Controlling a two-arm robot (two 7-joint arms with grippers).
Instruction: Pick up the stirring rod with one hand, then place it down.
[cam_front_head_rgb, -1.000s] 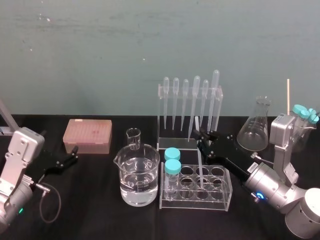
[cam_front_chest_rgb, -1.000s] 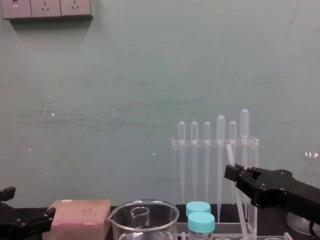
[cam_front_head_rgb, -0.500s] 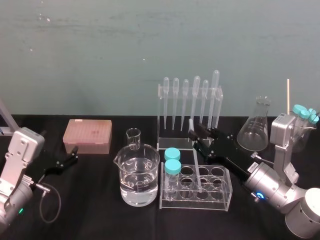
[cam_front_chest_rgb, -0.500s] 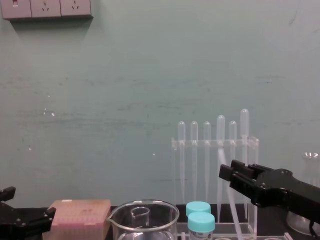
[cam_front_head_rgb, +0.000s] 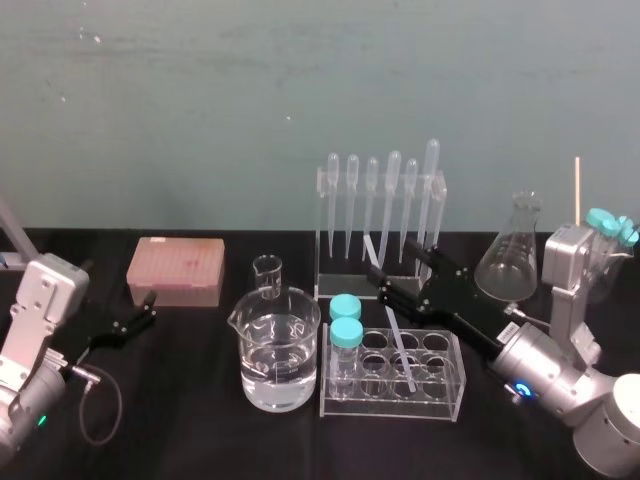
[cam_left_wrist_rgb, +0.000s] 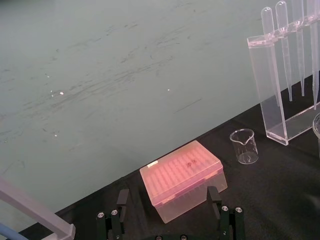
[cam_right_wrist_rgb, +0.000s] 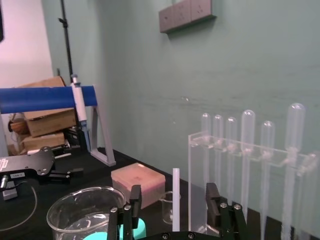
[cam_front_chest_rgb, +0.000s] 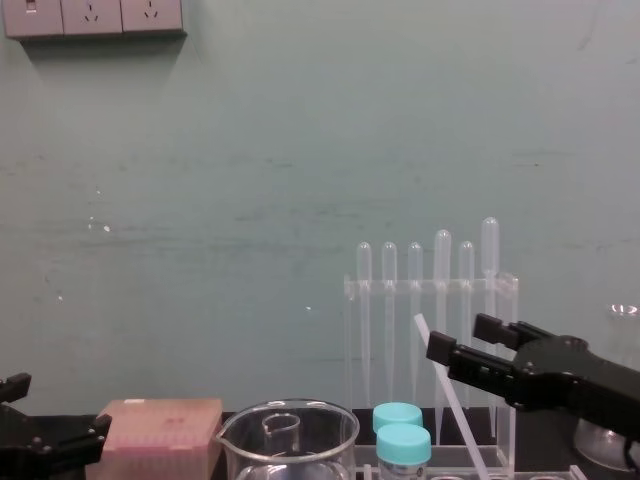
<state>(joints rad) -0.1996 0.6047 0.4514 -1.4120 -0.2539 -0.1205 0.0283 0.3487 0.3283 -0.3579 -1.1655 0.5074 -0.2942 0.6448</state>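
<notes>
The stirring rod (cam_right_wrist_rgb: 176, 197) stands with its lower end down in the clear tube rack (cam_front_head_rgb: 440, 395), right of the desk's (cam_front_head_rgb: 180, 400) middle and nearer the front edge. It leans so that its upper end tips up toward the pipette rack (cam_front_head_rgb: 325, 235) behind it. The right gripper (cam_front_head_rgb: 398, 270) reaches in from the desk's right side at about the rod's upper half. Its fingers (cam_right_wrist_rgb: 212, 200) are spread wide, and in the right wrist view the rod stands roughly midway between them with a gap on each side. From the chest view the rod crosses close by the tip of one finger, and I cannot tell whether it touches.

Nothing is clamped, so this reads as the release after placing: the hand still brackets the rod but has just let it go.

The next move calls for backing the open fingers away, leaving the rod in the tube rack. The two blue-capped tubes (cam_front_head_rgb: 345, 322) stand in the same rack, and the beaker of water (cam_front_head_rgb: 280, 350) sits just beside it, so the retreat wants to stay clear of both. The rod is already set down and can stay where it is.

The left gripper (cam_front_head_rgb: 150, 306) sits parked near the desk's left front corner with its fingers wide apart, facing the pink tip box (cam_left_wrist_rgb: 182, 177).
</notes>
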